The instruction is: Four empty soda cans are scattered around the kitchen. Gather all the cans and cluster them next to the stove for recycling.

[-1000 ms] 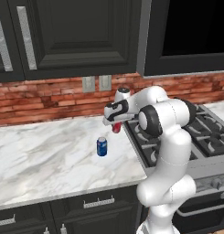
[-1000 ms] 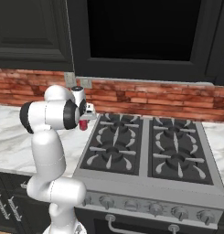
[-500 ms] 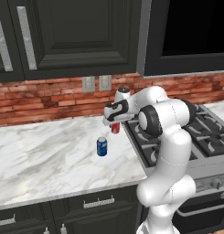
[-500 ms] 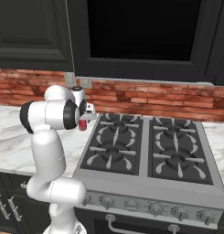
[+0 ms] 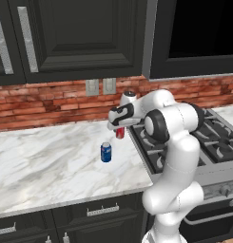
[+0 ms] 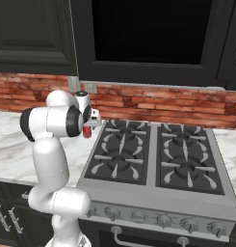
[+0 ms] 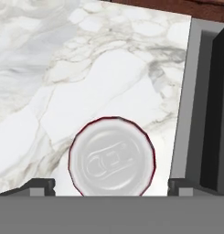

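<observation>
Lifting off crooked could let a finger clip the red can (image 7: 112, 156) and tip it, since it stands right between the wide-open fingers of the claw (image 7: 111, 186), which grips nothing. Red can sits on the bench (image 5: 46, 161) at its right edge, just beside the stove (image 6: 153, 166); blue can (image 5: 106, 152) stands nearby, toward the front edge.
</observation>
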